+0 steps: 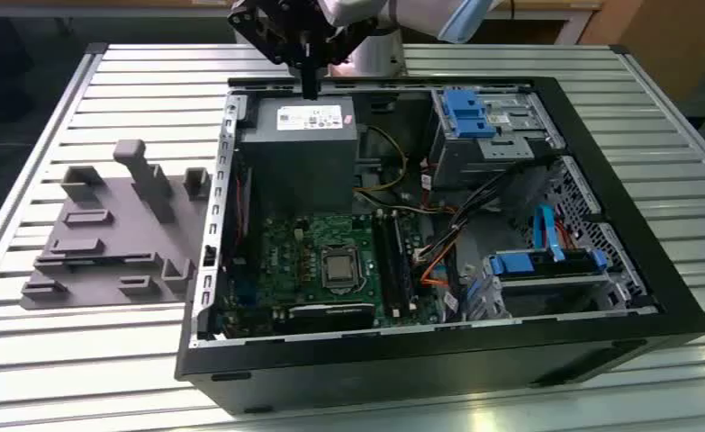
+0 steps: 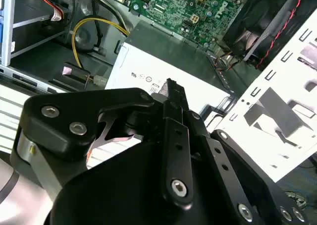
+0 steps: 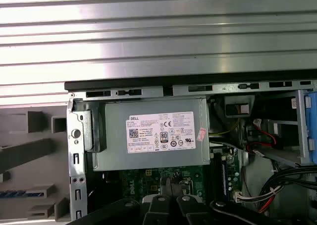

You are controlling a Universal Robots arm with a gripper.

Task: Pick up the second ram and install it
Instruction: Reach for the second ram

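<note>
Exterior view first: one slatted table (image 1: 76, 369) carries one open case (image 1: 448, 364) and, just beside it on that view's left, one grey fixture (image 1: 100, 256). Inside the case I count one power supply (image 1: 298, 153), one green board (image 1: 316, 252) and two blue brackets (image 1: 466, 112). The black slots (image 1: 388, 261) on the board run too close together for me to count.

My gripper (image 1: 311, 88) hangs over the far rim of the case, above the power supply. Its fingers are pressed together, and I see nothing between them in either wrist view.

The ram (image 3: 14, 193) is, as far as I can judge, the one thin bluish strip standing on edge in the fixture, at the border of the first wrist view. It is well apart from my gripper and outside the case. I see no second stick, and I cannot tell whether any slot is already filled.

I see three risks from here:
- Dropping straight down would hit the power supply or the case rim, since I am right above them.
- Reaching the strip with my fingers together would shove or tip it rather than grip it, because it stands on a narrow edge.
- The orange and black cables (image 1: 438, 261) lie close to the slots and could snag a stick on its way in.
</note>
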